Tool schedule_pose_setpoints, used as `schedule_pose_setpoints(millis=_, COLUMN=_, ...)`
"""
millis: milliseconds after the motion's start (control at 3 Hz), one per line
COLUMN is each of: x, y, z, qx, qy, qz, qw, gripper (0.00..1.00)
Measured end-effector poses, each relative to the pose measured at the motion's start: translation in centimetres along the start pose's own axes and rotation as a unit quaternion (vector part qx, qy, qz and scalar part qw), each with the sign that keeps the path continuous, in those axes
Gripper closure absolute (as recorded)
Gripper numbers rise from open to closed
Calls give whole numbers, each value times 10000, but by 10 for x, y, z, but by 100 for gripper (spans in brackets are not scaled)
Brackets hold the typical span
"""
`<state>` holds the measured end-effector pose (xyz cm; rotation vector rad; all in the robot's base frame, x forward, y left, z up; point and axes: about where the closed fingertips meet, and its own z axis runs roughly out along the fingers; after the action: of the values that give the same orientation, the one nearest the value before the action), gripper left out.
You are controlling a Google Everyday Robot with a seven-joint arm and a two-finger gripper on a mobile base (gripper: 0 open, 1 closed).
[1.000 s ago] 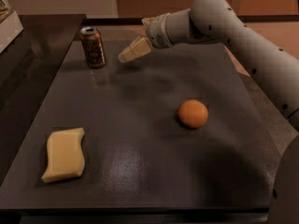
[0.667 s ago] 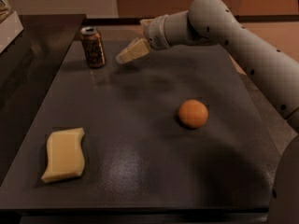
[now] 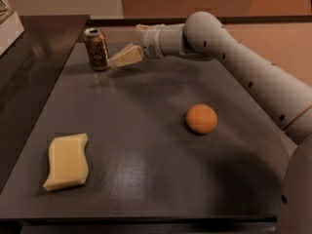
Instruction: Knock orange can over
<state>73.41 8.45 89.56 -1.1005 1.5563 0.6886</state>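
The orange can is standing upright near the far left corner of the counter. Its silver top is facing the ceiling and its long axis is running straight up and down. Its base is sitting flat on the dark surface and nothing about it is tipping, so as far as I can see the knocking over is not yet done.

The tool is hanging just to the right of the can, low against its side, with its tip pointing left and slightly down. The two are looking very close, but I cannot tell whether they are touching. I also cannot tell whether the tool is spread or pressed together; it is not pinching anything that I can make out. The arm is reaching in from the right across the back of the counter.

What I judge is remaining is the sideways push that would lay the can down. The round orange fruit and the yellow sponge are lying well apart from all this, nearer to me.
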Motion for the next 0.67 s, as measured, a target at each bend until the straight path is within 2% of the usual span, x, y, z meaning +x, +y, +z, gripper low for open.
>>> schedule_pose_setpoints(millis=333, x=-4, y=-1, z=23, qx=66, qy=-193, qz=-36, qw=9998, gripper=0)
schedule_pose_setpoints(millis=667, x=-11, y=-2, z=39, qx=88, qy=-237, qz=-118, qw=9996, gripper=0)
